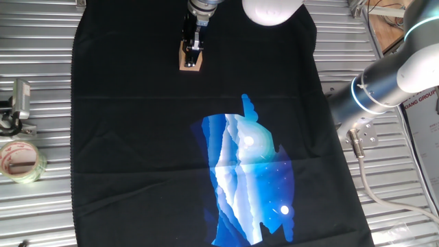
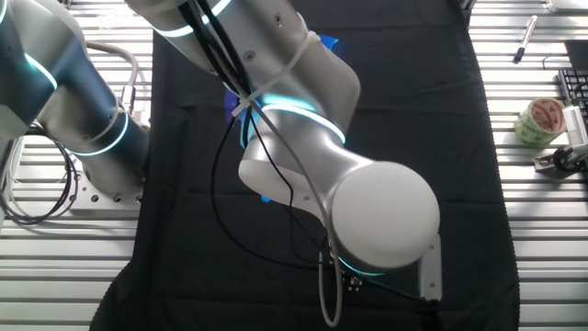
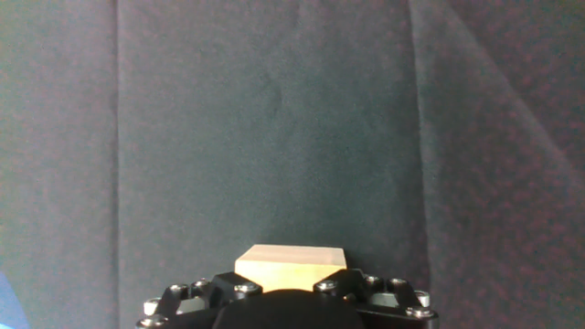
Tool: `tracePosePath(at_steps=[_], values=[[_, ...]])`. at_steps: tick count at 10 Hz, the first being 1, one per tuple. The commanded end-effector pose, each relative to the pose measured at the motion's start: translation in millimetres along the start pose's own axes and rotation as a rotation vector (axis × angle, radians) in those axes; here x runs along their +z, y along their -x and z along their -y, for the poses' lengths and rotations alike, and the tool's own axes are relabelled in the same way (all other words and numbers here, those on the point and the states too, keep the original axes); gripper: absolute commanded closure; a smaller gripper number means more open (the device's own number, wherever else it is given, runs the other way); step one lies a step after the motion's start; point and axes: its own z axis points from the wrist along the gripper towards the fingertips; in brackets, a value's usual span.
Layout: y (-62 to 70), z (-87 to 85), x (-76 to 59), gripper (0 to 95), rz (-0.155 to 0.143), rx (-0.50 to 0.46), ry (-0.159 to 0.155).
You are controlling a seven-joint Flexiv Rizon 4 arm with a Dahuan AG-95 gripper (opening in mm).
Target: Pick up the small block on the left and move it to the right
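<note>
The small block [image 1: 191,62] is a light tan wooden cube at the far end of the black cloth [image 1: 137,137]. My gripper [image 1: 194,48] stands straight down on it, with the fingers on either side of the block. In the hand view the block [image 3: 291,263] fills the gap between the two black fingers [image 3: 224,291], which press against its sides. The gripper [image 3: 291,279] looks shut on the block, which is at or just above the cloth. In the other fixed view my arm's white elbow [image 2: 381,216] hides the block and the gripper.
A clear tape roll [image 1: 20,161] lies on the metal slats left of the cloth and also shows in the other fixed view [image 2: 540,119]. A metal clip [image 1: 19,103] is above it. A blue print [image 1: 250,178] covers the cloth's near middle. The arm base [image 1: 384,82] stands on the right.
</note>
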Motion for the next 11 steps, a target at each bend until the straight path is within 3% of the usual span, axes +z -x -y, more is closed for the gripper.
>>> tracePosePath(at_steps=[1,3,6,7,8,9,11], values=[[0.0,0.9,1.3,95.0,-0.006,-0.003,-0.02],[-0.1,0.8,1.1,95.0,-0.003,-0.001,-0.021],[-0.1,0.9,1.3,95.0,0.01,-0.003,-0.057],[0.0,1.0,1.4,95.0,0.001,-0.004,-0.062],[0.0,0.7,0.8,95.0,0.007,0.007,-0.048],[0.1,0.7,0.8,95.0,0.007,-0.009,-0.094],[0.2,0.7,0.9,95.0,0.007,-0.005,-0.087]])
